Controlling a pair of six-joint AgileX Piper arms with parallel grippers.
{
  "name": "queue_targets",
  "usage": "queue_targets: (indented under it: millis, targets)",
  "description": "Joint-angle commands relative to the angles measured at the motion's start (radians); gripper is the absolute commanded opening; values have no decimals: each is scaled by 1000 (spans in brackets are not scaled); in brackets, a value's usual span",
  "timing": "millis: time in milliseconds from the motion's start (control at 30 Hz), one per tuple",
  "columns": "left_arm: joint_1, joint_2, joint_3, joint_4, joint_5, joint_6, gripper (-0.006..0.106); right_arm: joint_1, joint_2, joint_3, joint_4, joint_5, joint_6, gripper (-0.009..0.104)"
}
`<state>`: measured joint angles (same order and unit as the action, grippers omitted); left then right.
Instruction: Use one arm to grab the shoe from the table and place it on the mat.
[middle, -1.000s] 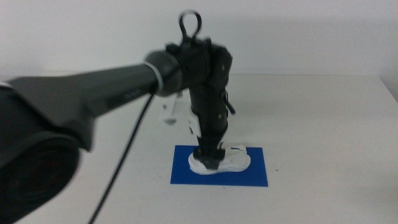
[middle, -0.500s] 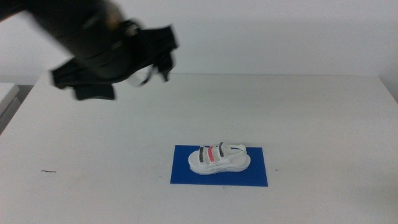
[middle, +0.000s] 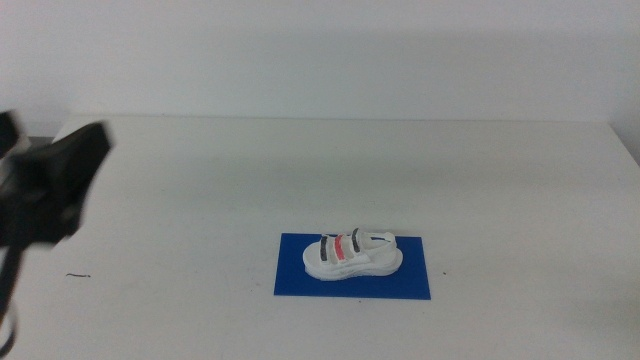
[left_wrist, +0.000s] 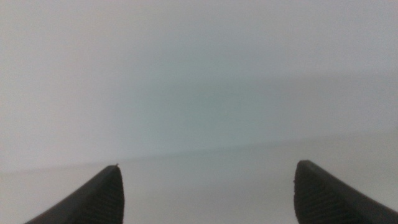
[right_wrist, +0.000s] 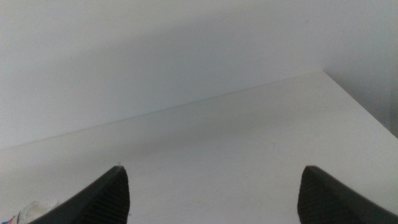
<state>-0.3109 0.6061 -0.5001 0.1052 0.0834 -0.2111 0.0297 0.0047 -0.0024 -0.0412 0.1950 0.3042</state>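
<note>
The white shoe (middle: 352, 255) with red and dark straps lies on its sole on the blue mat (middle: 300, 281), near the front middle of the white table (middle: 500, 180). No gripper touches it. The left arm (middle: 45, 190) is a blurred dark shape at the picture's left edge, well away from the shoe. My left gripper (left_wrist: 205, 171) is open and empty, facing the wall. My right gripper (right_wrist: 214, 171) is open and empty over the table. A sliver of the shoe (right_wrist: 25, 214) shows at the edge of the right wrist view.
A small dark speck (middle: 78, 275) lies on the table at the front left. The table's far edge meets a plain white wall. Its right corner (right_wrist: 323, 72) shows in the right wrist view.
The left arm let go of the shoe on the mat, rose, and swung back to the picture's left edge. The shoe has stayed on the mat.
</note>
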Motion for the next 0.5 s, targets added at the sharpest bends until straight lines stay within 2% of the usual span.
queue_targets:
  millis: [0, 333, 367, 467]
  targets:
    - [51, -111, 82, 15, -72, 5, 94, 2, -5, 2, -7, -9, -4, 79]
    - [161, -441, 227, 55, 7, 33, 94, 2, -5, 2, -7, -9, -4, 79]
    - [168, -461, 249, 18, 7, 93, 94, 2, -5, 2, -7, -9, -4, 79]
    - [218, -522, 313, -174, 4, 368, 94, 2, -5, 2, -7, -9, -4, 79]
